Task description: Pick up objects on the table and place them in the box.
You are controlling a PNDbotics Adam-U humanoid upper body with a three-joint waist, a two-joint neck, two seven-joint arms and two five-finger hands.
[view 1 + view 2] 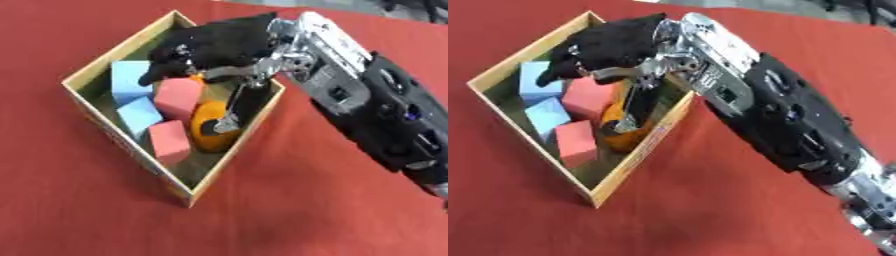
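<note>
Left eye view shows the orange object [208, 131] already inside the wooden box [87, 72], against its right wall, beside two pink blocks [178, 96] and two blue blocks [131, 80]. It lies directly under the right hand [210, 47], whose thumb runs down onto it — whether the fingers grip it or have let go, I cannot tell. No left hand shows — the red table [289, 200] lies around.

Red tablecloth [87, 210], grey floor [798, 7] beyond
</note>
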